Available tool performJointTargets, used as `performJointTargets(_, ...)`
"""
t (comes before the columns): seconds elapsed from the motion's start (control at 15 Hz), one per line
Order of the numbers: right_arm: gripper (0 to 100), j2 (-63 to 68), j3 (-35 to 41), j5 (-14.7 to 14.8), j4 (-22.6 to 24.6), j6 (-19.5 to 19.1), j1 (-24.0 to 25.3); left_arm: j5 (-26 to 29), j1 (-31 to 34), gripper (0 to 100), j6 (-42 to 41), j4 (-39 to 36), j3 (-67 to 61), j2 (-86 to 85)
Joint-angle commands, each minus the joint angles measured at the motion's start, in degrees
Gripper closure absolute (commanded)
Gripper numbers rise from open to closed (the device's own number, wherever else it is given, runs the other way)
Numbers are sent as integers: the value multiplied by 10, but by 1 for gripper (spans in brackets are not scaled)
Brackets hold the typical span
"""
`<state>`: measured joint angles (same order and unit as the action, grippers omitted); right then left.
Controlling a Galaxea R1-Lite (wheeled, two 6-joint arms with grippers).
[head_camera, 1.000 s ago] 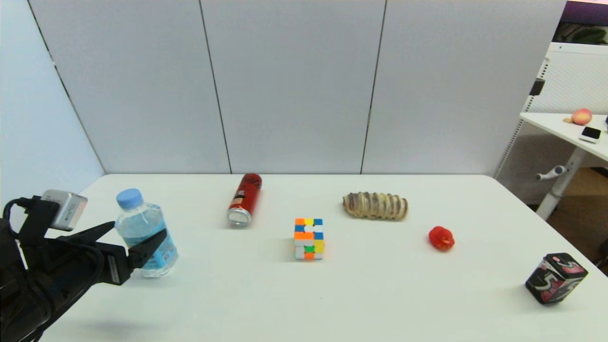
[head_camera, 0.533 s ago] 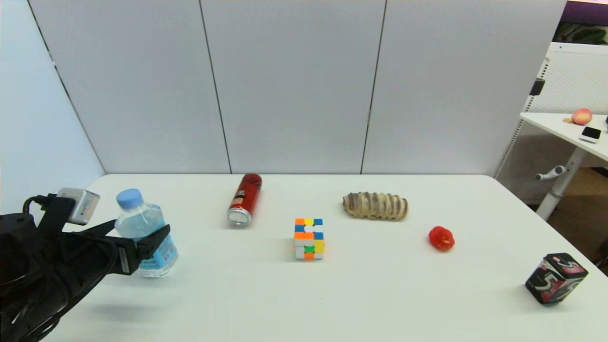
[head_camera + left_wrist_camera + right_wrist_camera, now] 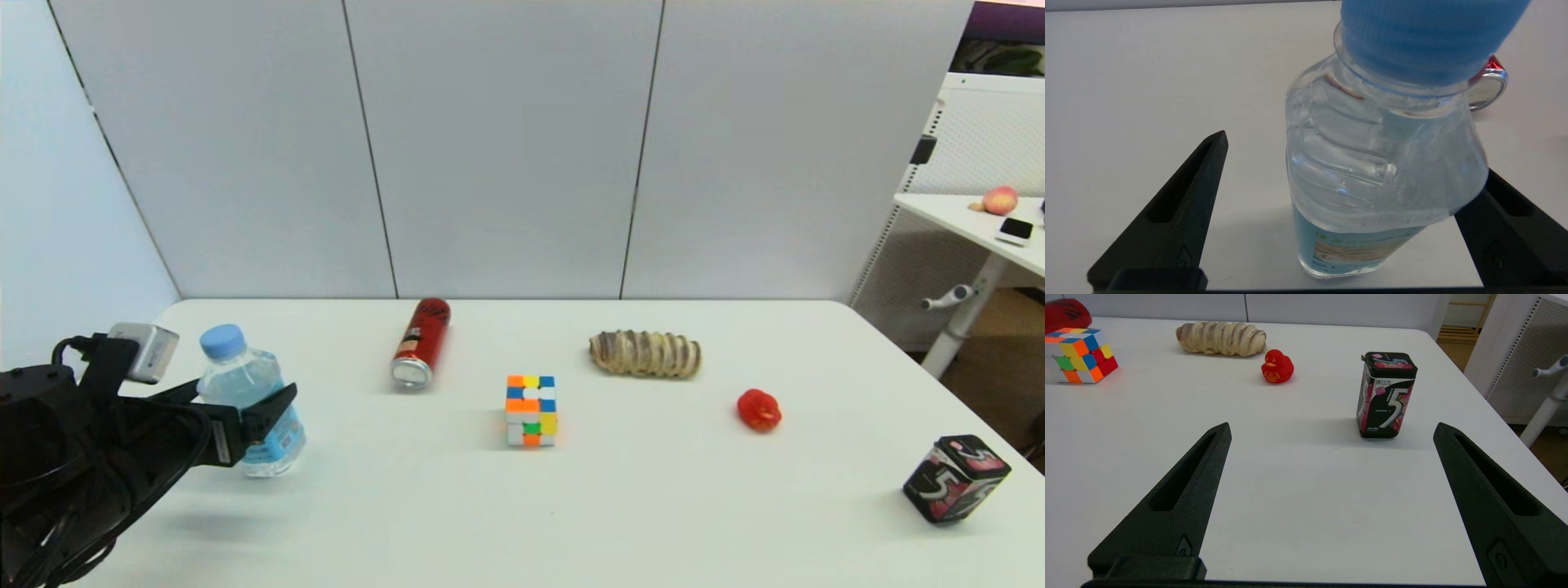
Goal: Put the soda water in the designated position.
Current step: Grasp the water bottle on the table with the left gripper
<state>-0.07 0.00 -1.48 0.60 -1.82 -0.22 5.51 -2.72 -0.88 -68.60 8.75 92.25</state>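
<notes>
Step in hand: pre-grasp on the bottle. Left gripper [image 3: 245, 412] sits at the near-left of the desk [image 3: 571, 506], jaws spread around the bottle [image 3: 249, 404], not yet pinching. In the left wrist view one finger [image 3: 1175, 212] stands clear of the bottle with bare desk between; the other is partly hidden behind the bottle's shoulder and looks to be touching or nearly so, hard to call from this angle. Bottle stands upright on the desk, blue cap [image 3: 222, 340] up, label low on the body.

Right gripper [image 3: 1331, 457] is idle over the near-right of the desk, jaws spread and empty. It is out of the head view.

Next move, as I judge it: centre the jaws on the bottle so both sides meet it together, close on the body above the label, then lift straight. Closing off-centre would likely shove or tip it; clear plastic, mostly full, so probably top-heavy and slick. No marked target spot is visible, so where it goes is unknown from here.

Count, near to far:
- 1 gum box [image 3: 955, 478], black, near-right edge, upright
- 1 bottle, near-left, between the left jaws
- 1 cube [image 3: 531, 411], multicolour, centre
- 1 red duck [image 3: 758, 409], right of centre
- 1 red can [image 3: 420, 343], lying on its side, past the bottle and toward centre
- 1 bread loaf [image 3: 645, 354], far, right of centre

All well apart from each other; the can is the bottle's nearest neighbour.
</notes>
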Motion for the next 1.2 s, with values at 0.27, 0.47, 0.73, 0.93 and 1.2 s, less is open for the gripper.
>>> performJointTargets(0.27,0,1,0,0,0,0,0,0,-1,0,5,-35,2,25)
performJointTargets(0.47,0,1,0,0,0,0,0,0,0,0,6,-40,3,25)
performJointTargets(0.73,0,1,0,0,0,0,0,0,0,0,6,-43,9,25)
performJointTargets(0.93,0,1,0,0,0,0,0,0,-1,0,6,-47,16,22)
performJointTargets(1.2,0,1,0,0,0,0,0,0,-1,0,6,-51,20,21)
